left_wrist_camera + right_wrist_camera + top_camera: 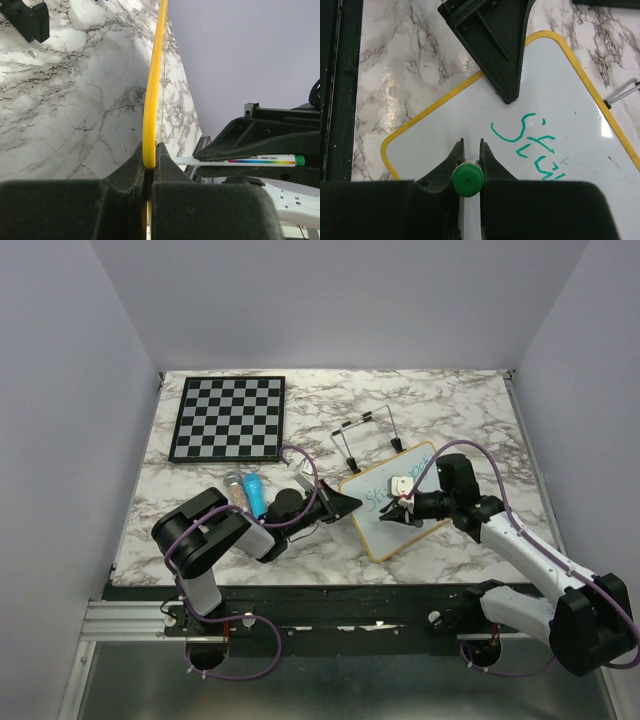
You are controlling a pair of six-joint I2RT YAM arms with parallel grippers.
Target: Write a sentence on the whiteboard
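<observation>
The whiteboard (377, 532), white with a yellow frame, is held up at an angle above the marble table. Green marker writing (529, 144) on it reads roughly "Sta", with further strokes partly hidden by my right gripper. My left gripper (345, 503) is shut on the board's left edge, and the left wrist view shows the yellow frame (152, 95) pinched between its fingers. My right gripper (470, 148) is shut on a white marker with a green end (467, 180), held over the board below and left of the writing. The marker also shows in the left wrist view (240, 160).
A black-and-white chessboard (228, 418) lies at the back left. A wire stand (366, 434) sits behind the whiteboard. A blue marker-like object (254, 493) and a grey one (233, 484) lie by the left arm. Grey walls close in the table on three sides.
</observation>
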